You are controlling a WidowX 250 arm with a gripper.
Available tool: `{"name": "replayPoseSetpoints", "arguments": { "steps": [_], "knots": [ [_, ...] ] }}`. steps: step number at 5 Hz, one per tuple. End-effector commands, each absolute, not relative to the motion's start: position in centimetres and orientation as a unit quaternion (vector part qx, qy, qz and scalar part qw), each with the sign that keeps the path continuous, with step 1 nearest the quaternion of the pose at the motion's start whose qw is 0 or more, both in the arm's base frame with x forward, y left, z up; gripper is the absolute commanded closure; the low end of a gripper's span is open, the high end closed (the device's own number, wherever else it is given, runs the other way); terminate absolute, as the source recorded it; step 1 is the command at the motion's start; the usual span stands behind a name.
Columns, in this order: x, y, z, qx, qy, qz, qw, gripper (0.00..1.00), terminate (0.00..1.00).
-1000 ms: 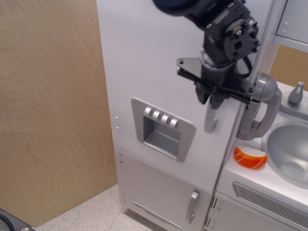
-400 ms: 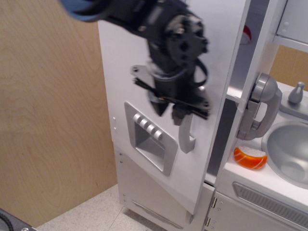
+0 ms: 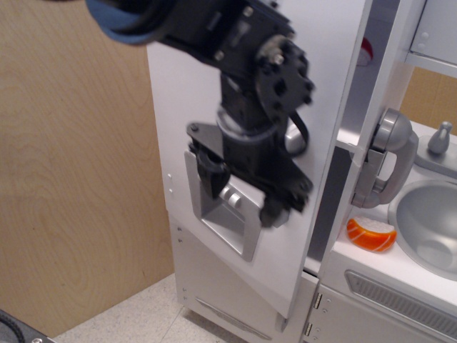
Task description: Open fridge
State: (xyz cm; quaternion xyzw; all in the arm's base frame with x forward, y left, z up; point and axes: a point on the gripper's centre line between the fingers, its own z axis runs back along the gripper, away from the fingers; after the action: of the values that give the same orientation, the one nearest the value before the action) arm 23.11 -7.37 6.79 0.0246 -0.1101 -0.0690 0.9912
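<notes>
The fridge (image 3: 214, 93), a single tall white cabinet, is set at the left end of a toy kitchen against a wooden wall panel (image 3: 71, 179), and its one large upper door (image 3: 314, 236) is swung outward on its left side, so that a dark gap (image 3: 330, 207) is left between the door's free edge and the cabinet; from this the opening is judged to be well under way, though not yet wide. The robot arm (image 3: 235, 43) is held in front of the door face, where its reach is set across the grey dispenser panel (image 3: 225, 221), of which only two buttons are left uncovered. The gripper (image 3: 239, 189) is seen with its two fingers spread wide apart and nothing is held between them; the long door handle is hidden behind the arm, so contact with it cannot be told. To the right, one grey sink basin (image 3: 428, 221) is set into the counter, one grey toy phone (image 3: 385, 161) is hung beside the fridge, and one orange-and-white toy food piece (image 3: 370, 234) is laid on the counter just below the phone.
</notes>
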Motion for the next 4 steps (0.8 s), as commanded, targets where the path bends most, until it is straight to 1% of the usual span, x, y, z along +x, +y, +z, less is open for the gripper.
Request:
{"name": "replayPoseSetpoints", "arguments": {
  "steps": [1, 2, 3, 4],
  "knots": [
    [24.2, -13.2, 7.4, 0.01, -0.061, -0.183, 0.981, 0.0, 0.0],
    [25.9, -15.9, 6.9, 0.008, -0.032, -0.202, 0.979, 0.0, 0.0],
    [27.4, -17.9, 6.0, 0.014, -0.039, -0.209, 0.977, 0.0, 0.0],
    [28.7, -18.2, 5.9, 0.013, -0.074, -0.208, 0.975, 0.0, 0.0]
  ]
}}
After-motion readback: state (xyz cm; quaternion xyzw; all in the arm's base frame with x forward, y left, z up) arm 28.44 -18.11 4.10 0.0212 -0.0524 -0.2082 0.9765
